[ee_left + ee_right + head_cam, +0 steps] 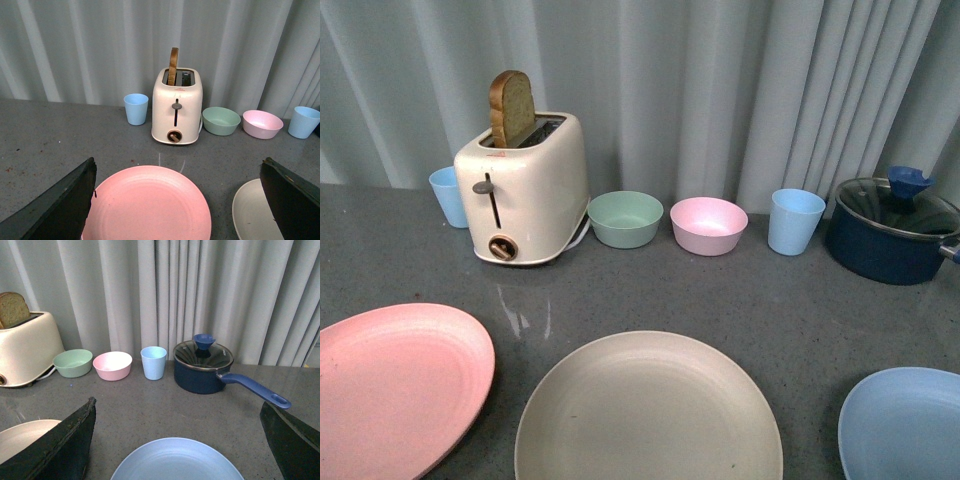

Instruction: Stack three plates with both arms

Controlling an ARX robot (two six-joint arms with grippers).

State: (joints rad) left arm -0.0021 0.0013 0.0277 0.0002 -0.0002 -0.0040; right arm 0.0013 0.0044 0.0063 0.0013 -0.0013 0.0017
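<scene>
Nothing stacked yet
Pink plate (400, 385), cream plate (648, 410) and blue plate (905, 425) lie apart in a row on the desk (800, 300); left pincer (178, 162) gapes over the pink, right pincer (178, 404) over the blue, both empty

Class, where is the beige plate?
Front view: the beige plate lies front centre, between the pink plate on the left and the blue plate on the right.
</scene>
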